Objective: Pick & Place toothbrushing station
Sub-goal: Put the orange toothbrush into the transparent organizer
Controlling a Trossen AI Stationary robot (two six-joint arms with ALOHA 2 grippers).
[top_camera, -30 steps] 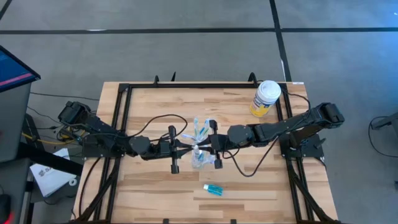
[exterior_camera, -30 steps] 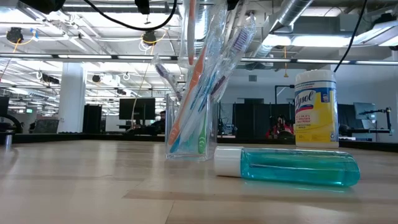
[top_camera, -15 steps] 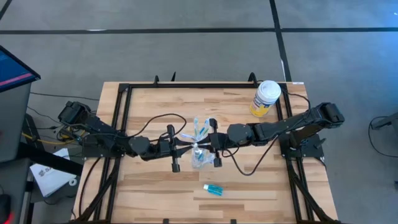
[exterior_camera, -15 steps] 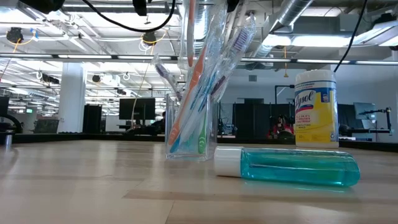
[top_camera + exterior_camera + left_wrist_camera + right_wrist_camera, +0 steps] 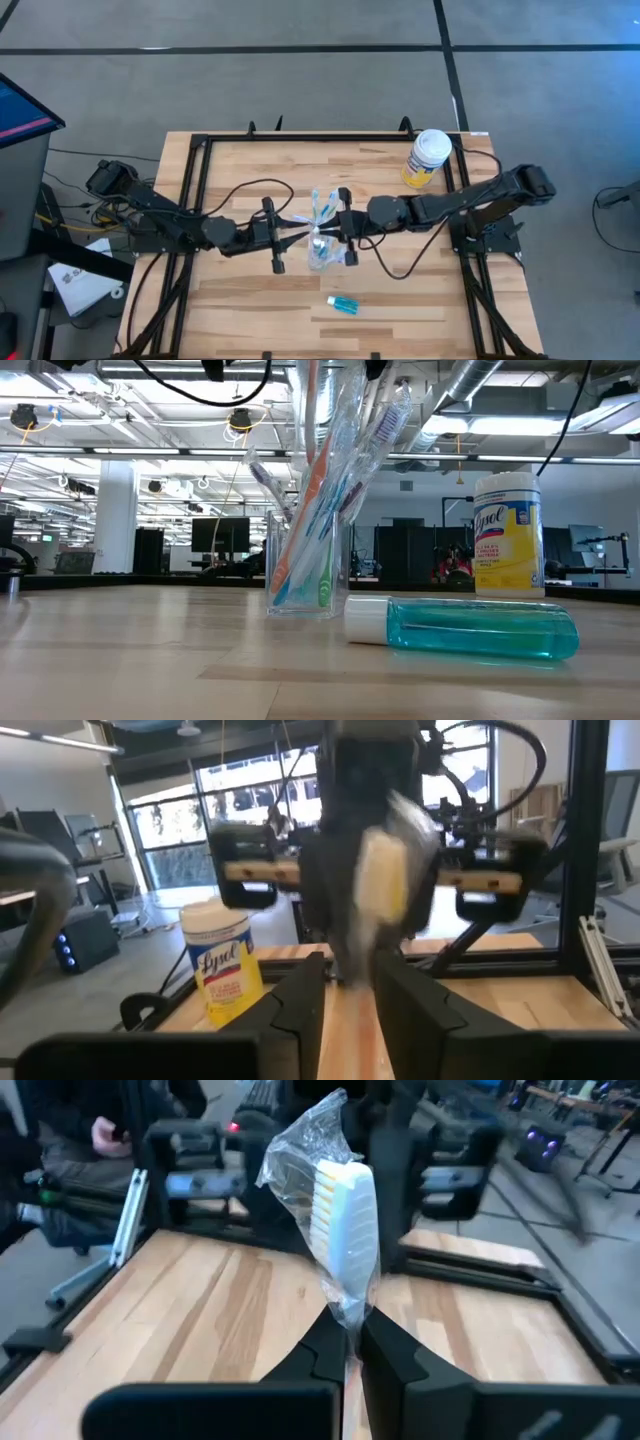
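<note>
A clear tumbler (image 5: 305, 575) stands on the table's middle, holding several wrapped toothbrushes (image 5: 335, 480); the high view shows the tumbler (image 5: 320, 254) between both arms. My right gripper (image 5: 350, 1342) is shut on a white toothbrush in a clear wrapper (image 5: 345, 1215), above the tumbler's far side (image 5: 326, 232). My left gripper (image 5: 350, 995) faces it from the table's left (image 5: 294, 237), open, with its fingers on either side of the blurred toothbrush (image 5: 385, 870). A blue white-capped tube (image 5: 460, 628) lies on its side nearer the front edge (image 5: 342, 305). My right gripper pinches the wrapped toothbrush's neck (image 5: 348, 1312), just below the bristle head, between its two fingers. The fingers come nearly level from the table's right and lie across the brush. The head stands up above the fingertips; the fingers hide the handle below.
A yellow container with a white lid (image 5: 428, 158) stands at the table's far right corner, also seen behind the tube (image 5: 508, 535). A black frame rail (image 5: 300, 140) runs round the table. Bare wood lies at the near left (image 5: 230, 310).
My left gripper has opened a little. The right gripper, the tumbler and the tube have kept still.
</note>
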